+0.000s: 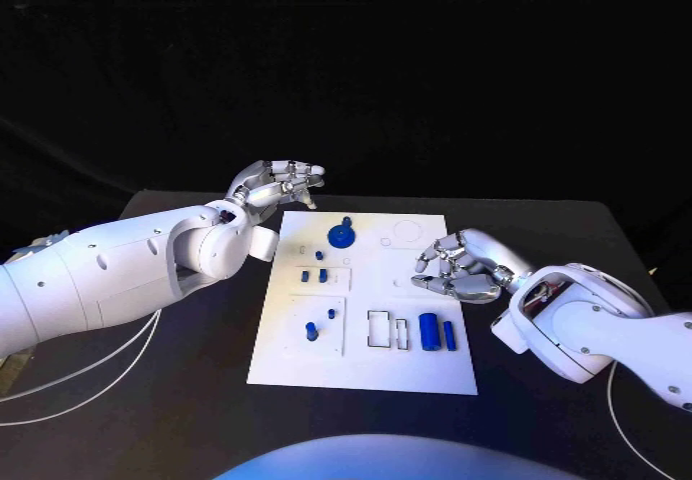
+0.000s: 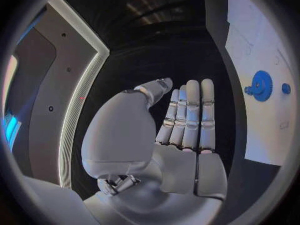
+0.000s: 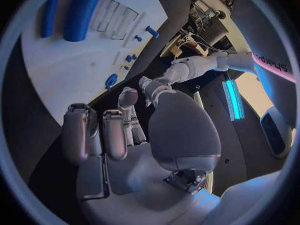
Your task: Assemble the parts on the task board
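The white task board (image 1: 361, 355) lies in the middle of the black table. On it are a blue gear (image 1: 342, 236) with a small peg (image 1: 346, 219) beyond it, a few small blue parts (image 1: 315, 273) at mid left, two pegs (image 1: 320, 322) lower down, and a blue cylinder (image 1: 428, 330) beside a blue bar (image 1: 449, 335). My left hand (image 1: 274, 185) hovers off the board's far left corner, fingers straight and empty (image 2: 187, 120). My right hand (image 1: 459, 268) hangs over the board's right side, fingers loosely bent, holding nothing (image 3: 119, 135).
Two empty outlined slots (image 1: 387, 329) sit left of the cylinder. A round recess (image 1: 405, 233) marks the board's far right corner. White cables (image 1: 87, 385) trail over the table at the near left. The table edge (image 1: 606, 205) runs behind the board.
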`<action>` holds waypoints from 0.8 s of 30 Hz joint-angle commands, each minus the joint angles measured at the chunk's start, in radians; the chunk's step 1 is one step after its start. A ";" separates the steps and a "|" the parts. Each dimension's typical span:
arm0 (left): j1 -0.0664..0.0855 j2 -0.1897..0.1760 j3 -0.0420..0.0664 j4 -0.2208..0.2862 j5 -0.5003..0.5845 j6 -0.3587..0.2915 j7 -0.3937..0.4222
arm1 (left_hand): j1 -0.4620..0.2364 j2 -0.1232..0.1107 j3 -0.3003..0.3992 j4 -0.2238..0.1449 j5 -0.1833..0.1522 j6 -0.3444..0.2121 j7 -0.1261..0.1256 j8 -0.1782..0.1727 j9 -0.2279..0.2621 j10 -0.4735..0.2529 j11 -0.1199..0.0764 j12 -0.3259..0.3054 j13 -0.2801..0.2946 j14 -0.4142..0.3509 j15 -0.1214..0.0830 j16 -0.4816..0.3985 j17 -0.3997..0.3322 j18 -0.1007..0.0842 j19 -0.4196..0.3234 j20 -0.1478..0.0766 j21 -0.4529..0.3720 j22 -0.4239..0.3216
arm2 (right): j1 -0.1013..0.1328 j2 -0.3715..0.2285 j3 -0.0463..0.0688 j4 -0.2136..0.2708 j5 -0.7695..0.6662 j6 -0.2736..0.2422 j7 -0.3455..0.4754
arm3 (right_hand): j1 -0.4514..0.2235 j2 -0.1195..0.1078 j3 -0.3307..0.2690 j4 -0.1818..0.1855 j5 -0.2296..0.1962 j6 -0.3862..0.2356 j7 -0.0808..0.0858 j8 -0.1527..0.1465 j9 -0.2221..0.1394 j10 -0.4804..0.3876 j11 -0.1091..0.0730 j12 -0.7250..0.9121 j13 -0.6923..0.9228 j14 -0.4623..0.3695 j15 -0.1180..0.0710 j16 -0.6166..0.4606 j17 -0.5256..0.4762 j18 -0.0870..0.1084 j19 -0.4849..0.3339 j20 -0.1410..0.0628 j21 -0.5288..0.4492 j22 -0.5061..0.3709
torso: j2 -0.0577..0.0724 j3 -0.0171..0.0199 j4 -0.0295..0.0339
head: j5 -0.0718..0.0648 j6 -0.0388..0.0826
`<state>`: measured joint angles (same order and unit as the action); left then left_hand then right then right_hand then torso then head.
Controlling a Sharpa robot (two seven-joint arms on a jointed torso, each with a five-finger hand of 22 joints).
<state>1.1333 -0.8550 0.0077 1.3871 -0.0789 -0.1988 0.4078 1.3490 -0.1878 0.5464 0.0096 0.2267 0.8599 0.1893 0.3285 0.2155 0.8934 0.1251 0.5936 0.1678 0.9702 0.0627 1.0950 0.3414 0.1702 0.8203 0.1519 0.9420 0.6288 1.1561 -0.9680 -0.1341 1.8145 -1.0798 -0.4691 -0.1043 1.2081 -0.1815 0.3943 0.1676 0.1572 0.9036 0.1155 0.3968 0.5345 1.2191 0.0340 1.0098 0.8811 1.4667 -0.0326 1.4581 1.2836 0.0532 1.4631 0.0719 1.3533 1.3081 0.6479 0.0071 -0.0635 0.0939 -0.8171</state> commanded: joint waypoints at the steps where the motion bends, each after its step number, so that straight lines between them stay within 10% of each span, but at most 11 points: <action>1: 0.001 0.000 0.000 0.005 -0.003 0.013 0.004 | -0.002 0.012 -0.005 0.001 0.005 -0.008 0.002 -0.001 0.001 -0.007 0.003 0.003 0.001 -0.008 -0.002 -0.003 -0.001 0.012 -0.001 0.009 -0.006 -0.001 | -0.001 -0.029 -0.002 0.017 0.041 0.071 -0.097 | -0.010 -0.002 -0.011 0.012 0.006 -0.008 -0.001 0.006 0.015 0.009 0.000 0.033 0.043 0.053 -0.004 0.007 0.007 -0.010 0.027 -0.002 0.008 0.202 | -0.005 0.0008 -0.0106 | -0.022 0.001; 8: 0.000 -0.003 -0.001 0.010 -0.003 0.015 0.004 | -0.003 0.012 -0.005 0.001 0.004 -0.008 0.002 -0.001 0.001 -0.008 0.003 0.004 0.001 -0.008 -0.001 -0.003 -0.001 0.012 -0.001 0.010 -0.006 -0.001 | -0.026 -0.104 -0.007 0.052 -0.110 0.088 -0.205 | -0.031 -0.023 -0.061 0.064 0.025 -0.020 -0.003 0.018 0.051 0.033 -0.001 0.104 0.138 0.059 -0.004 0.023 0.042 -0.016 0.039 -0.001 0.039 0.213 | -0.007 -0.0019 -0.0155 | -0.046 0.000; 24: 0.000 -0.012 -0.001 0.023 -0.003 0.017 0.005 | -0.004 0.011 -0.006 0.002 0.004 -0.007 0.002 0.000 0.002 -0.009 0.003 0.005 0.001 -0.009 -0.001 -0.003 -0.001 0.012 -0.001 0.010 -0.007 -0.001 | -0.109 -0.049 -0.011 0.041 -0.291 0.050 -0.300 | -0.037 -0.030 -0.118 0.120 0.070 -0.026 -0.005 0.024 0.080 0.036 -0.002 0.122 0.175 0.059 -0.004 0.027 0.050 -0.016 0.039 -0.002 0.038 0.213 | -0.004 -0.0022 -0.0140 | -0.037 -0.015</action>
<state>1.1329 -0.8667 0.0063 1.4065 -0.0788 -0.1979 0.4065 1.3450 -0.1837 0.5464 0.0096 0.2267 0.8600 0.1893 0.3285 0.2163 0.8900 0.1286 0.5934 0.1676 0.9702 0.0627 1.0950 0.3415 0.1703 0.8177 0.1544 0.9380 0.6290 1.0499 -1.0220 -0.1447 1.8589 -1.3008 -0.4177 -0.3615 1.1803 -0.2093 0.2802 0.2872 0.2228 0.8823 0.1106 0.4176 0.6135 1.2472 0.0303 1.1283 1.0557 1.4666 -0.0325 1.4814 1.3083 0.0533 1.4628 0.0718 1.3920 1.3077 0.6429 0.0041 -0.0777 0.0521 -0.8285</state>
